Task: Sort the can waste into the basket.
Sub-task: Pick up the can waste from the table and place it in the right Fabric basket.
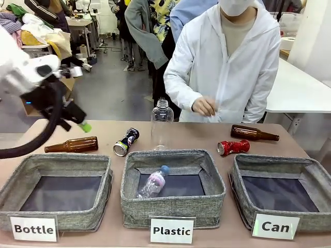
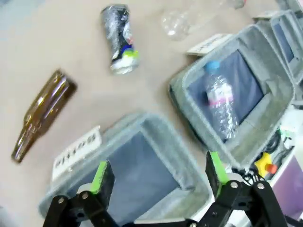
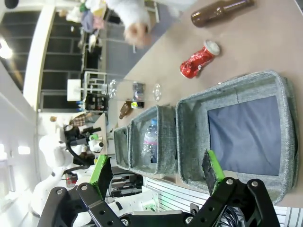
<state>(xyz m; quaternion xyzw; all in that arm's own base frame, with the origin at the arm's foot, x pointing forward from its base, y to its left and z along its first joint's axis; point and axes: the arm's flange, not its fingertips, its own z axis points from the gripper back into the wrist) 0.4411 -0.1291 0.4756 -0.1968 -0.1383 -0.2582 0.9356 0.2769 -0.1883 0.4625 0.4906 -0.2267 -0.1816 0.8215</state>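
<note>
Looking across the counter (image 1: 196, 135), we see a person (image 1: 227, 62) in a white coat at its far side, one hand (image 1: 205, 107) held at the waist. Three grey woven bins line the near edge: the Bottle bin (image 1: 57, 161) at left, the Plastic bin (image 1: 173, 155) in the middle with a small plastic bottle (image 1: 153, 182) lying in it, and the basket (image 1: 282, 161) signed "Can" at right, showing its dark lining. Behind the bins an upright clear bottle (image 1: 162, 124) stands near the middle, the left brown bottle (image 1: 72, 145) lies behind the Bottle bin, and the right brown bottle (image 1: 253, 134) lies behind the basket. The red can (image 1: 232, 147) lies on its side just behind the basket's far left corner, close in front of the right brown bottle. The black-and-blue can (image 1: 126, 141) lies on its side just beside the upright clear bottle, well apart from the basket, with the Plastic bin between them. From the front the left jaws hang blurred above the counter's left end. The left wrist view settles their state: green pads (image 2: 102, 177) spread wide and empty over the Bottle bin. The right wrist view adds the right jaws, likewise wide open and empty, over the basket's near rim.
</note>
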